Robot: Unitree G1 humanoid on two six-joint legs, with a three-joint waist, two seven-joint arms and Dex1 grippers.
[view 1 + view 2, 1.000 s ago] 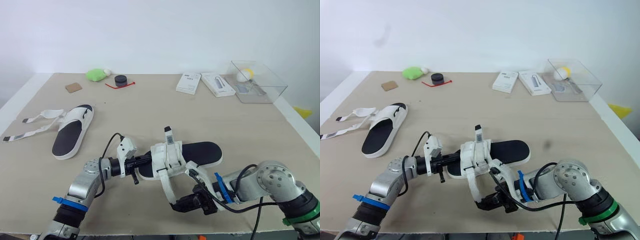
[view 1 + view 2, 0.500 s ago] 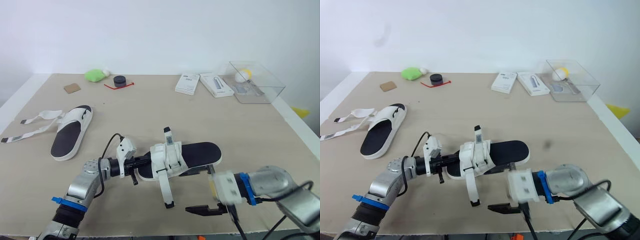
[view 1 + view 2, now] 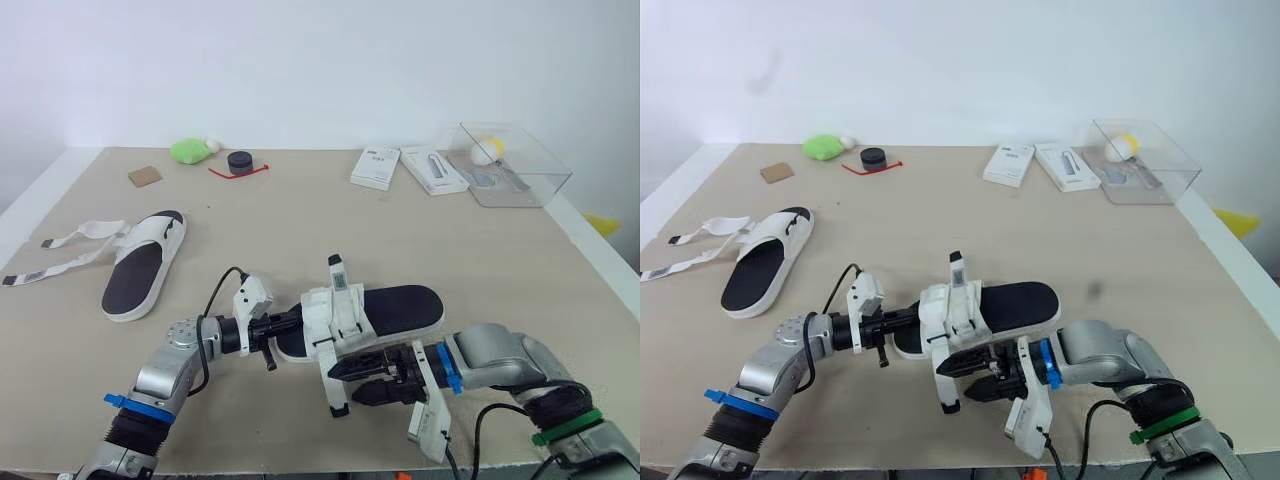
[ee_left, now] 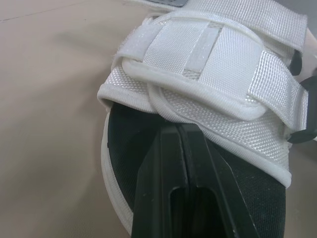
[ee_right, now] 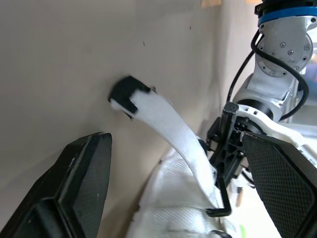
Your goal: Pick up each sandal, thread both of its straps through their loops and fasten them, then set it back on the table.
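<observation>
On the table in front of me is a sandal (image 3: 395, 305) with a black footbed and white straps (image 4: 208, 64). My left gripper (image 3: 285, 325) is shut on its toe end, the black fingers (image 4: 183, 173) pressed together on the sole. One loose strap (image 3: 333, 380) hangs down from it, its black tip (image 5: 126, 94) near the tabletop. My right gripper (image 3: 345, 382) is open and points at this strap, a finger (image 5: 74, 188) on either side without touching it. The second sandal (image 3: 140, 265) lies flat at the left with both long straps (image 3: 70, 250) spread out unfastened.
Along the back stand a green soft toy (image 3: 190, 150), a black round cap (image 3: 241, 160) on a red cord, a brown square (image 3: 146, 175), two white boxes (image 3: 377, 166) and a clear box (image 3: 512, 165). The table's front edge (image 3: 250, 468) runs just under my arms.
My right gripper has let go of the strap end, opened wide, swung out to the right and come back with its fingers around the hanging strap. The left gripper and sandal have stayed put.
</observation>
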